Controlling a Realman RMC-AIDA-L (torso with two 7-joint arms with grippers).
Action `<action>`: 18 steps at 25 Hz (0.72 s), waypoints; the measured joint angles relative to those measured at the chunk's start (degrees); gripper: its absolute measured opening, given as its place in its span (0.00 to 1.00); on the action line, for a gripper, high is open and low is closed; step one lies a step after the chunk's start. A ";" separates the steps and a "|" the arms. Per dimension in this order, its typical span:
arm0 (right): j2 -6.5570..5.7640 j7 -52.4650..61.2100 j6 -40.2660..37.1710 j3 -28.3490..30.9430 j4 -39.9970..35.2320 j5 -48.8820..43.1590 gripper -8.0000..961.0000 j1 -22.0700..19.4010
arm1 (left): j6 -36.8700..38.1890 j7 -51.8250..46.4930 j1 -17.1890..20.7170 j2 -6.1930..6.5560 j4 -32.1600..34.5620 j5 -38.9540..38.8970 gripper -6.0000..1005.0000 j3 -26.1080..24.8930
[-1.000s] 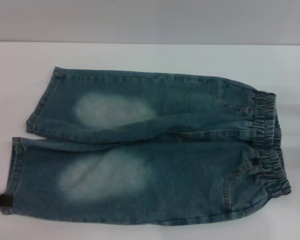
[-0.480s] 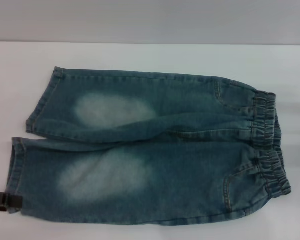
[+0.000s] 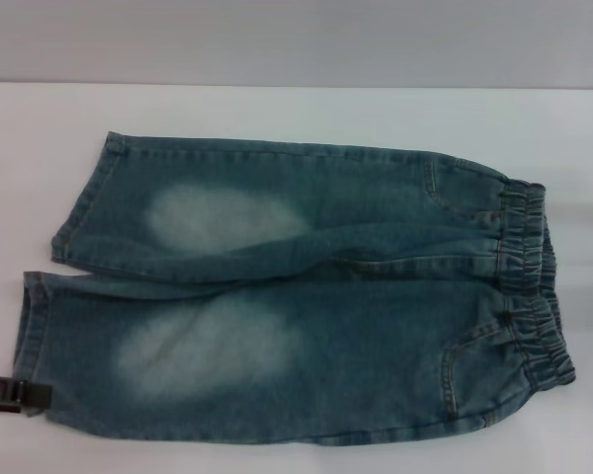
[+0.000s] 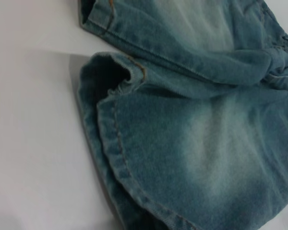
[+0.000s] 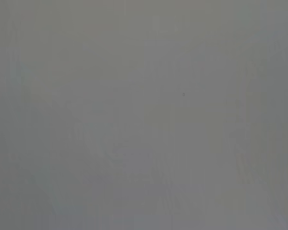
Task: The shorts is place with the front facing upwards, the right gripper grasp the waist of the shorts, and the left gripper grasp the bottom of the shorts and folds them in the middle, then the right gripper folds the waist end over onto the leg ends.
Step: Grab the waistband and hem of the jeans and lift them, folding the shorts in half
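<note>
reaching left gripper [image 3: 20,394] at the bottom of the shorts [image 3: 35,336]

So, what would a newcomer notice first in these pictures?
The shorts first: blue denim spread flat across the white table, with pale faded patches on both thighs. The ruffled waist lies at the robot's right and the leg hems at its left. The left hand is a small dark shape by the nearer hem.
</note>
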 joint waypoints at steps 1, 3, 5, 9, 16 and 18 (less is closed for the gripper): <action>0.00 0.00 0.00 0.00 0.06 0.00 0.53 -0.01 | -0.04 0.08 -0.03 -0.01 0.00 0.00 0.77 0.00; 0.00 0.00 0.00 0.00 0.12 0.00 0.53 -0.05 | -0.11 0.10 -0.08 -0.02 0.00 0.00 0.77 -0.02; 0.00 0.00 0.00 0.00 0.15 0.00 0.53 -0.10 | -0.13 0.14 -0.10 -0.08 0.00 0.00 0.77 -0.04; 0.05 0.00 0.00 0.00 0.29 0.00 0.53 -0.22 | -0.12 0.17 -0.13 -0.16 -0.01 0.00 0.77 -0.08; 0.09 0.14 0.00 0.01 0.32 0.00 0.53 -0.60 | 0.35 -0.84 -1.32 -0.60 -0.03 0.00 0.76 -0.10; 0.09 0.16 -0.05 0.08 0.32 0.00 0.53 -0.71 | 0.38 -1.03 -1.62 -0.92 -0.04 0.00 0.76 0.05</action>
